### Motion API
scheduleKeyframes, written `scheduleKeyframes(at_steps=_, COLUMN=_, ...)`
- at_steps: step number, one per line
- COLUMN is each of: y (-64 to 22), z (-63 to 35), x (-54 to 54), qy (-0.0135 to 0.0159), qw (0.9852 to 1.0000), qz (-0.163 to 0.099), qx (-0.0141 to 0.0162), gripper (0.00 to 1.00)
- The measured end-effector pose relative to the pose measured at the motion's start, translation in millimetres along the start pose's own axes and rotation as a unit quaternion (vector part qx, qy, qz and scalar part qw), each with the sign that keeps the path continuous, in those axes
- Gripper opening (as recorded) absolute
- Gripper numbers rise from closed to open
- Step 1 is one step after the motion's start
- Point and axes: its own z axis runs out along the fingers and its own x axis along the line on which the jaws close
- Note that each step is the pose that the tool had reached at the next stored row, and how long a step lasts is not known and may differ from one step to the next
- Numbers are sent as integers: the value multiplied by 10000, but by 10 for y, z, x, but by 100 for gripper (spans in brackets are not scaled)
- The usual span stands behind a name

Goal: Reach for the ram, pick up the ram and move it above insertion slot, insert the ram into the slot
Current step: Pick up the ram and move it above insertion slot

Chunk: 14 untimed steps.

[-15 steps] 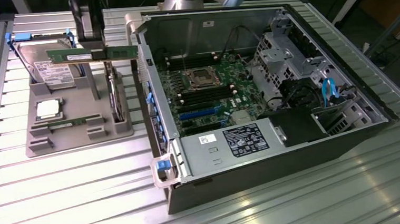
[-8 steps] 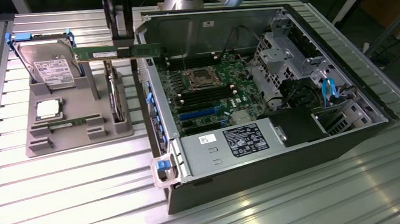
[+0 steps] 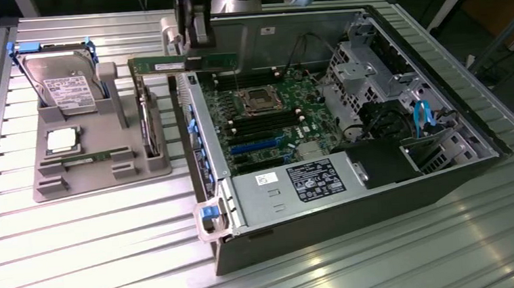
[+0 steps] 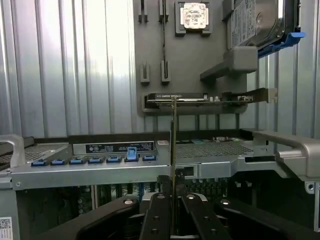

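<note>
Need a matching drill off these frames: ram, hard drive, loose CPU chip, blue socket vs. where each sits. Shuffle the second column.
Things:
1. ram
2. hard drive
3. CPU chip
4. blue socket

Places:
A. on the board inside the case
B. lying flat in the grey tray
C. clamped in the tool, off every surface
D. propped up in the tray, blue rails on its sides

Pairs: 1-C, 2-D, 3-B, 4-A
</note>
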Motion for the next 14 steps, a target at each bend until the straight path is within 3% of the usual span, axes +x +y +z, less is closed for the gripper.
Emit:
scheduleKeyframes(at_steps=11, y=-626, z=5, x=-8, qy=-17, qw=10000, qz=1, qx=-2, gripper=14)
scheduleKeyframes(at_steps=14, y=-631, z=5, x=-8, qy=-16, qw=10000, qz=1, qx=-2, gripper=14)
